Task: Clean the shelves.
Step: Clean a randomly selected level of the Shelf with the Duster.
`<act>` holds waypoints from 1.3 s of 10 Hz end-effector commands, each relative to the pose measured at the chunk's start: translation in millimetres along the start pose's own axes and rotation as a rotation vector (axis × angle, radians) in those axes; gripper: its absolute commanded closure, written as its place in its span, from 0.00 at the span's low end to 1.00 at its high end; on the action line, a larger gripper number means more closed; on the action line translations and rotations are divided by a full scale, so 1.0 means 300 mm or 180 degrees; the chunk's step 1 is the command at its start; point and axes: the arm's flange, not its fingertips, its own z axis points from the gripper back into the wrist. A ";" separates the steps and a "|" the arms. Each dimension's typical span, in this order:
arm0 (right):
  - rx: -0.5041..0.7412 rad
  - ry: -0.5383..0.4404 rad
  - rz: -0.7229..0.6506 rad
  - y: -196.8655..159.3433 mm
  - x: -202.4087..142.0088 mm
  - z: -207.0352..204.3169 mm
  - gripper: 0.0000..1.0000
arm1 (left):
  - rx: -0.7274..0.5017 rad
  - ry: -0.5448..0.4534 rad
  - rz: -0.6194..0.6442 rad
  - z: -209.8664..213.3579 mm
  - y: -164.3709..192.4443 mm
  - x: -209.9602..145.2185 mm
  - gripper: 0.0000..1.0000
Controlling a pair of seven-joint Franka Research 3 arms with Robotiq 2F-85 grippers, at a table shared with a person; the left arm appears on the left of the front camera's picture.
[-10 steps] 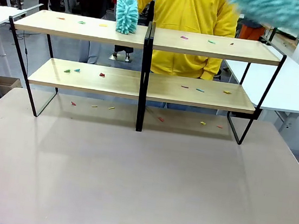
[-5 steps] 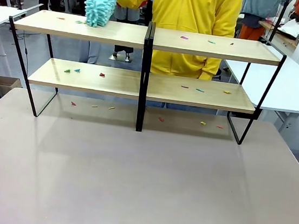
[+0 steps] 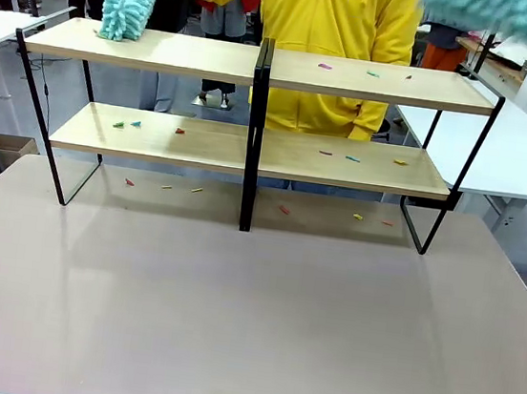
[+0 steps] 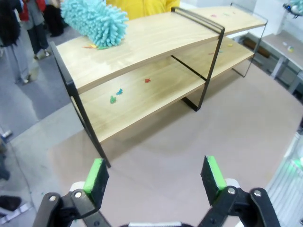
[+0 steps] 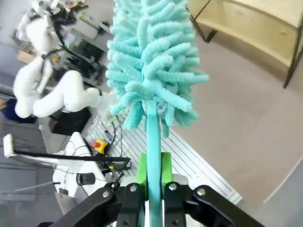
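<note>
While the person (image 3: 332, 32) in the yellow top works a teal chenille duster (image 3: 129, 0) at the left end of the upper board, the shelves (image 3: 203, 142) stand across the far part of the table (image 3: 247, 330). Both light-wood tiers are dotted with small coloured scraps (image 3: 373, 73), and more lie on the table beneath. The right gripper (image 5: 153, 176) is clenched on the thin teal handle of a second duster (image 5: 151, 61), whose fluffy head hangs blurred, high above the right end of the rack in the front view. The left gripper (image 4: 155, 176) is released, its green pads wide apart over bare table near the rack's left end, holding nothing. The step in hand looks like bringing the second duster down onto the right half of the upper board. To do it well, lay the head flat along the wood and press lightly so the thin black frame does not shift. Sweep in one direction so the scraps gather at one edge rather than scatter, keeping short of the central post and of the person's side. The lower tier will likely need a low, level entry between the boards. No brand, label or writing can be read anywhere.
</note>
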 end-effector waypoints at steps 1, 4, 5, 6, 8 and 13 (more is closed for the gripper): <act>-0.0437 -0.0013 -0.0129 0.079 0.116 -0.212 0.88 | -0.0038 -0.0027 -0.0012 -0.002 0.000 0.000 0.00; -0.0888 -0.0118 -0.0273 0.106 0.306 -0.476 0.88 | -0.0038 -0.0027 -0.0012 -0.002 0.000 0.000 0.00; -0.0943 -0.0186 -0.0365 0.102 0.357 -0.525 0.88 | -0.0038 -0.0027 -0.0012 -0.002 0.000 0.000 0.00; -0.1063 -0.0205 -0.0608 0.092 0.406 -0.578 0.88 | -0.0038 -0.0027 -0.0012 -0.002 0.000 0.000 0.00; -0.1239 -0.0237 -0.0838 0.059 0.482 -0.728 0.88 | -0.0038 -0.0027 -0.0012 -0.002 0.000 0.000 0.00; -0.1212 -0.0202 -0.1027 0.010 0.547 -0.825 0.88 | -0.0038 -0.0027 -0.0012 -0.002 0.000 0.000 0.00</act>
